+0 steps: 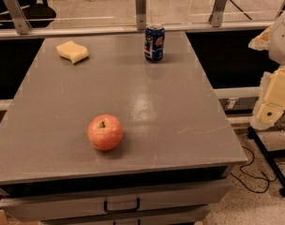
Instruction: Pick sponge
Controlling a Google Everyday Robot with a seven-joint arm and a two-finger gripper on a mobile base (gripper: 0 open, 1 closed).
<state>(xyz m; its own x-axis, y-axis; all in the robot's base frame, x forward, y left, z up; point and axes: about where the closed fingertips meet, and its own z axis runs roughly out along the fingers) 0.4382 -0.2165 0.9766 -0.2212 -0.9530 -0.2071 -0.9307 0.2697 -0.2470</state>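
Observation:
The sponge [72, 51] is a pale yellow foam block with wavy edges, lying flat at the far left of the grey table top [147, 102]. My gripper [273, 100], with cream-yellow rigid parts, hangs at the right edge of the view, off the table's right side and far from the sponge. Nothing is seen in it.
A blue soda can [154, 42] stands upright at the far middle of the table. A red apple [105, 132] sits near the front left. A railing with metal posts [140, 3] runs behind the table. Drawers with a handle [121, 205] are below the front edge. Cables [255, 172] lie on the floor at right.

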